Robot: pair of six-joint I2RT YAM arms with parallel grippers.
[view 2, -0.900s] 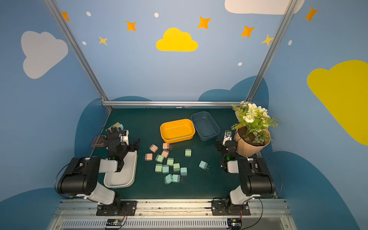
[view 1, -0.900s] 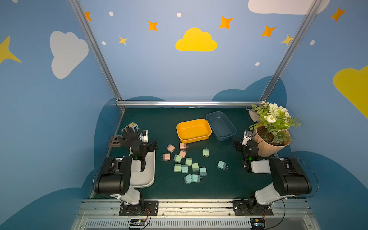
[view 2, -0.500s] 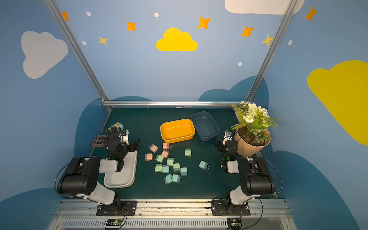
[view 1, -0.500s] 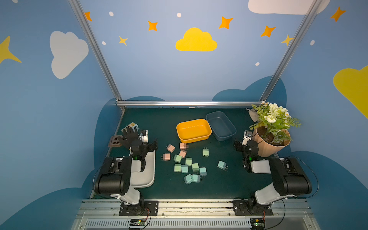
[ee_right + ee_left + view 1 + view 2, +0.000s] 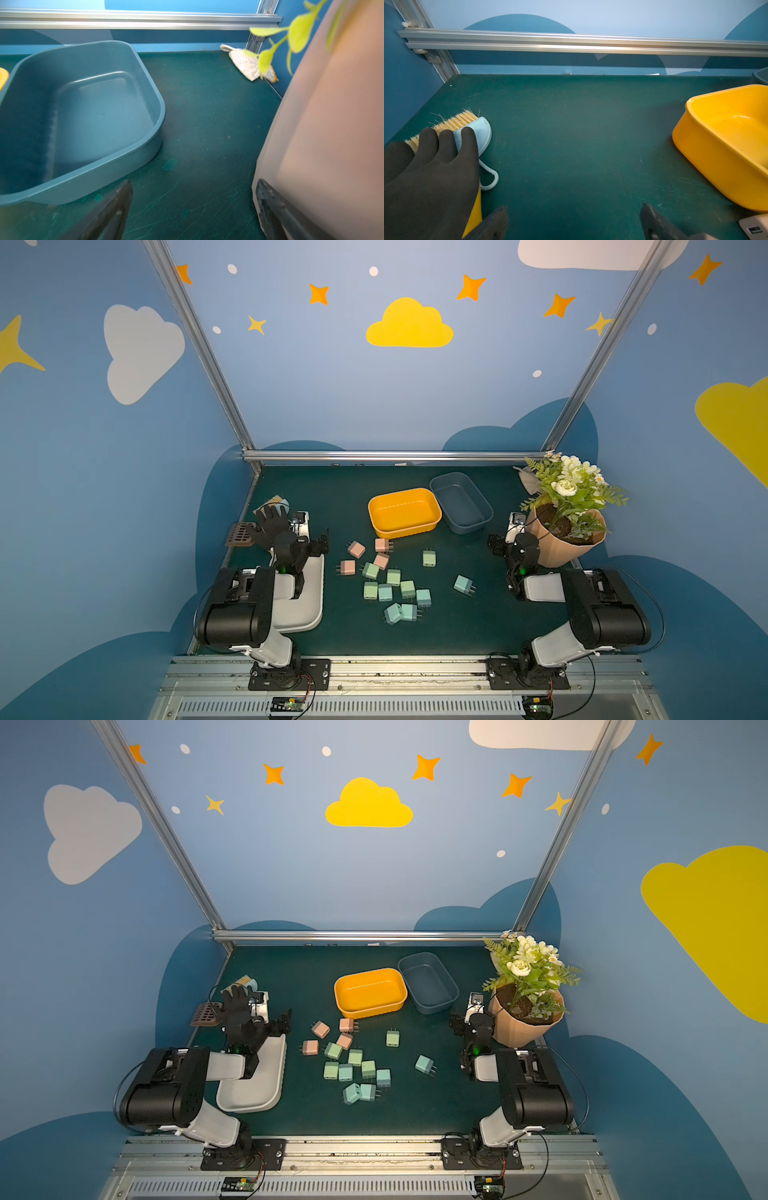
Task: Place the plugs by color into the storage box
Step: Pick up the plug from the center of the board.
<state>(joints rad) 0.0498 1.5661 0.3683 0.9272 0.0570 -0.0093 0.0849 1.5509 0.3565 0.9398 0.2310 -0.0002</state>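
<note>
Several plugs lie loose on the green table in both top views: pink ones [image 5: 356, 549] at the left, light green ones [image 5: 393, 577] in the middle, teal ones [image 5: 462, 583] nearer the front. Behind them stand a yellow storage box [image 5: 409, 531] and a blue-grey storage box [image 5: 469, 526], both empty. My left gripper [image 5: 307, 541] is open, left of the pink plugs, with only bare table between its fingers in the left wrist view [image 5: 574, 209]. Between the blue-grey box [image 5: 87, 182] and the flower pot, my right gripper [image 5: 193, 185] also stands open and holds nothing.
A white tray [image 5: 309, 605] lies under the left arm. A black glove [image 5: 429, 176], a light blue brush [image 5: 481, 128] and a brown grid piece [image 5: 241, 534] crowd the left edge. A potted plant [image 5: 565, 539] stands against my right gripper, with a cloth [image 5: 247, 62] in the back corner.
</note>
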